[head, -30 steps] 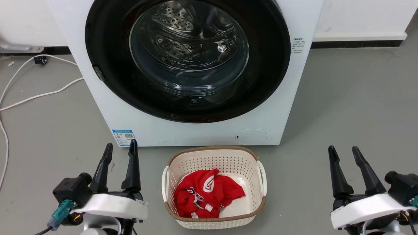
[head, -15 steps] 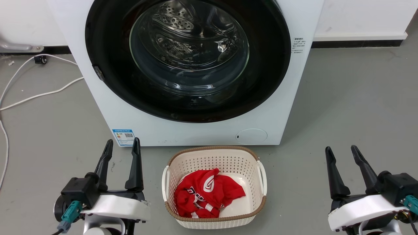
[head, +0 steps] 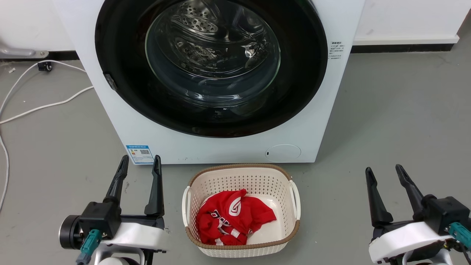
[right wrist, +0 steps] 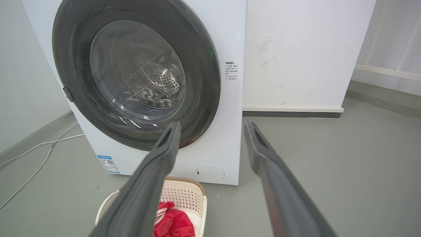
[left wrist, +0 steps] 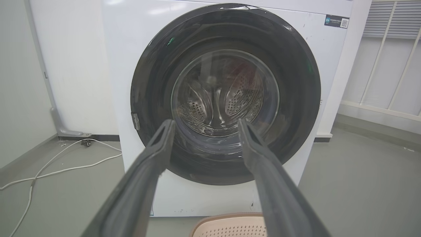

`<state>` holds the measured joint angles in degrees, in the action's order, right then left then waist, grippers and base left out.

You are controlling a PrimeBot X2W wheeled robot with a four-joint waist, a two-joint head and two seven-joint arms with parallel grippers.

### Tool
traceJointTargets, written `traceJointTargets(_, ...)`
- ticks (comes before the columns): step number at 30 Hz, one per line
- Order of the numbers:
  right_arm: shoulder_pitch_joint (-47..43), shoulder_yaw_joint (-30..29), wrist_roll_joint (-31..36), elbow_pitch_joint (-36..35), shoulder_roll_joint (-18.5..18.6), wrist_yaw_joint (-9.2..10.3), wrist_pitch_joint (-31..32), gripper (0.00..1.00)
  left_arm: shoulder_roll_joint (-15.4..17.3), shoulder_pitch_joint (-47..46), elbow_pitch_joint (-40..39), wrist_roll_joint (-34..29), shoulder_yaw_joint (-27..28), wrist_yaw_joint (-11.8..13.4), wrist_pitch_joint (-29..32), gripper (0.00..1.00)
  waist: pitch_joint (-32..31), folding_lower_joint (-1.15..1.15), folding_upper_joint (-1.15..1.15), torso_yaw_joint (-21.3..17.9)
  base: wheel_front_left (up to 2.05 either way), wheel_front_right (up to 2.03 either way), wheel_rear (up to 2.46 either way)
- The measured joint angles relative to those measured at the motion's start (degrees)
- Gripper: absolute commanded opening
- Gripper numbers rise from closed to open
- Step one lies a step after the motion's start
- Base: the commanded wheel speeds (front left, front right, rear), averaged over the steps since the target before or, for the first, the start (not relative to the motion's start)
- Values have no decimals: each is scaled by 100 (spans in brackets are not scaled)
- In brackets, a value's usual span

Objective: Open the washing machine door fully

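Near end first: my L gripper [head: 141, 159] is at 7 o'clock in head view, fingers spread wide, nothing btwn them, tips pointing up over the grey floor [head: 386, 110]. R gripper [head: 383, 168] is at 5 o'clock, same deal: fingers wide apart, empty. Btwn the two, at 6 o'clock, a cream perforated basket [head: 239, 168] sits on the floor w/ a red garment [head: 232, 217] crumpled inside, toward its 7 o'clock side. The basket's far rim is just beside the base of the washing machine [head: 220, 149]; can't tell if they touch. Low on the machine front are a blue label sticker [head: 140, 154] at the 8 o'clock corner and a round flap [head: 283, 152] at 5 o'clock. Further up, at 12 o'clock, is the washing machine door [head: 211, 66]: black disc w/ glass bowl, closed flat against the front, steel drum visible thru the glass. A small latch nub [head: 110, 81] sits on its rim at 9 o'clock. Both grippers are well apart from the door. A white cable [head: 44, 106] lies on the floor at 9 o'clock.
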<state>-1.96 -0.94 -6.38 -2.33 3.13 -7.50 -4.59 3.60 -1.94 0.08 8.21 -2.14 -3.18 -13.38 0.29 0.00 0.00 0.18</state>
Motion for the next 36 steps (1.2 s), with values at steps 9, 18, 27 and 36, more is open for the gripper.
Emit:
traceJointTargets(9, -27, 7, 148, 8, -8, 0, -44, 100, -1, 29, -37, -343, -14, 16, -94, 100, 1, 0, 0, -37, 0, 0, 0)
traceJointTargets(18, -32, 24, 283, 55, -13, 0, -93, 100, -9, 48, -45, -604, -4, 18, -154, 100, -1, 0, 0, -52, 0, 0, 0)
traceJointTargets(27, -32, 4, 178, 136, -14, 0, -101, 100, -22, 49, 7, -598, 8, 16, -169, 100, 11, 0, 0, -50, 0, 0, 0)
traceJointTargets(36, -28, 18, -227, 241, -15, 0, -182, 0, -32, 49, 7, -608, 8, 15, -169, 100, 33, 0, 0, -49, 0, 0, 0)
